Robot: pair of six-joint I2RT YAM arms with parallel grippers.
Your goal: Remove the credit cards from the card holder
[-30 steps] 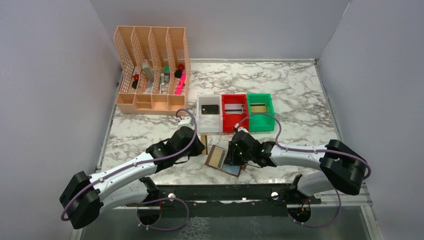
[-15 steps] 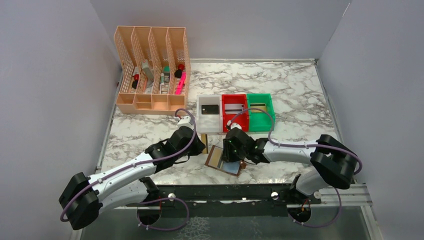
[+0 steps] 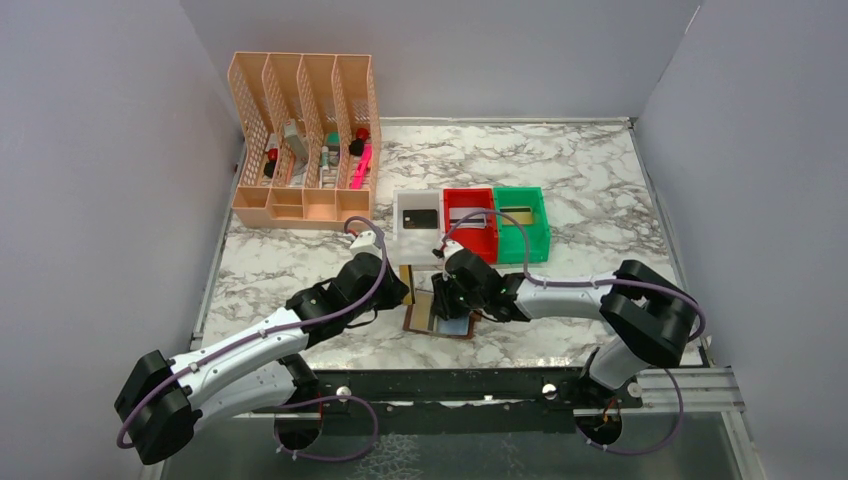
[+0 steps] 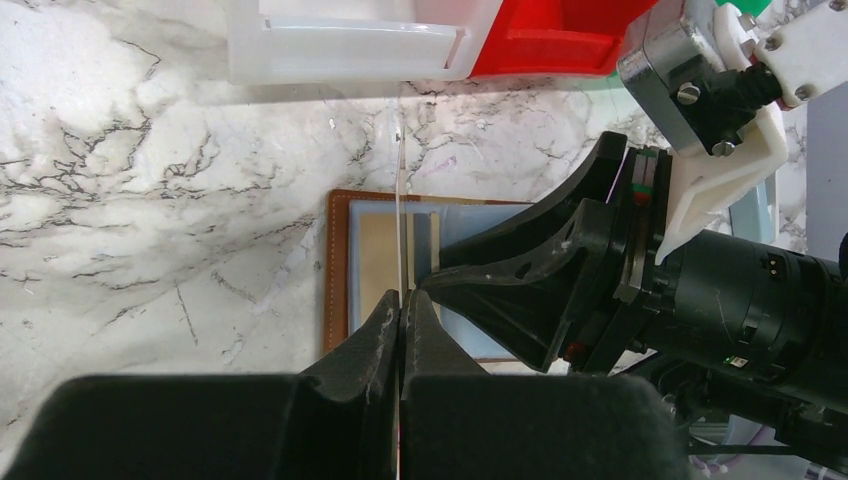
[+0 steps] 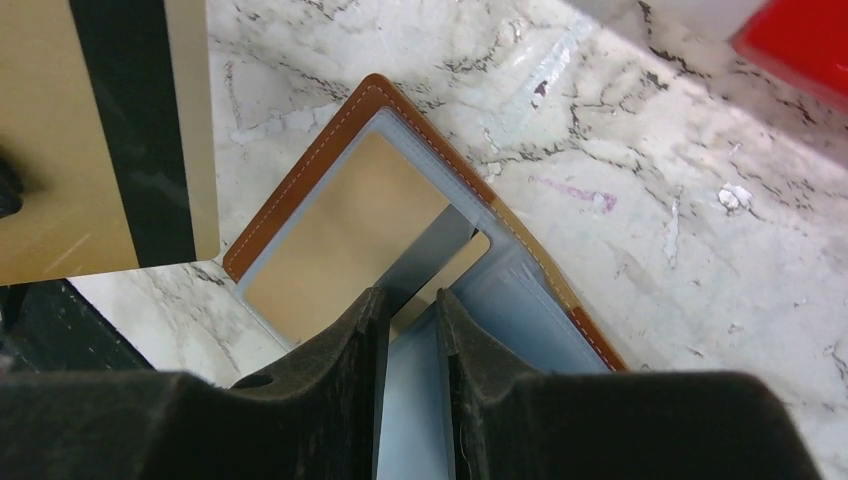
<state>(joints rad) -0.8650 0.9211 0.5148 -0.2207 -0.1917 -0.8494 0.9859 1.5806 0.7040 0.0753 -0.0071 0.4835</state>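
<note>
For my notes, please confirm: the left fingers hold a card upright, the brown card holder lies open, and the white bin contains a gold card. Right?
Not quite: the top external view shows a black card in the white bin, not a gold one. The rest stands: the left fingers hold a card upright and the card holder lies open.

- Small brown leather bifold card holder (image 5: 520,300) lying open on white-grey marble tabletop (image 5: 700,230), one corner pointing up-frame.
- Pale blue-grey pockets inside; thin flat gold card (image 5: 340,230) showing thru L pocket window; 2nd gold sliver (image 5: 455,268) peeking out by the fold.
- R gripper (image 5: 412,340) at btm: black fingers (image 5: 340,380) a narrow slit apart, tips at the gold sliver; contact unclear.
- Gold flat plastic card w/ black stripe (image 5: 60,150) upper L, cut by frame edge.
- Red plastic bin corner (image 5: 800,40) top R.
</note>
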